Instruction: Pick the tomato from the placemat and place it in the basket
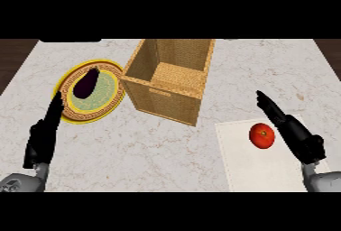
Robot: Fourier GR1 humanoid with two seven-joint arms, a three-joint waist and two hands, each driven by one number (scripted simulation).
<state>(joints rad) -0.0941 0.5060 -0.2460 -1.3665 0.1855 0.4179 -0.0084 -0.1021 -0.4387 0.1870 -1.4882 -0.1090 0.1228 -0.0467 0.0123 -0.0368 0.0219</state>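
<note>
While the tomato lies untouched: both hands show at the lower corners of the head view, neither holding anything.
Tomato: the red tomato (262,136) rests on the white placemat (256,169), in its upper middle part, stem end facing up.
Placemat: lies flat on the marble table (166,149), at the right and toward the lower edge.
Right hand: the right hand (296,134) sits just to the right of the tomato, over the placemat's right edge; its fingers (268,105) are straight and extended, pointing up and to the left, past the tomato's upper right side. The hand does not touch the tomato.
Basket: the tall woven basket (168,79) stands near the middle of the table, above and to the left of the placemat, apart from it; its open top shows the inside walls.
Plate: a yellow-rimmed patterned plate (100,97) lies left of the basket, close beside it, with a dark eggplant (86,83) on its upper left part.
Left hand: the left hand (43,135) shows at the lower left, fingers straight and pointing up toward the plate's left rim, gripping nothing.
</note>
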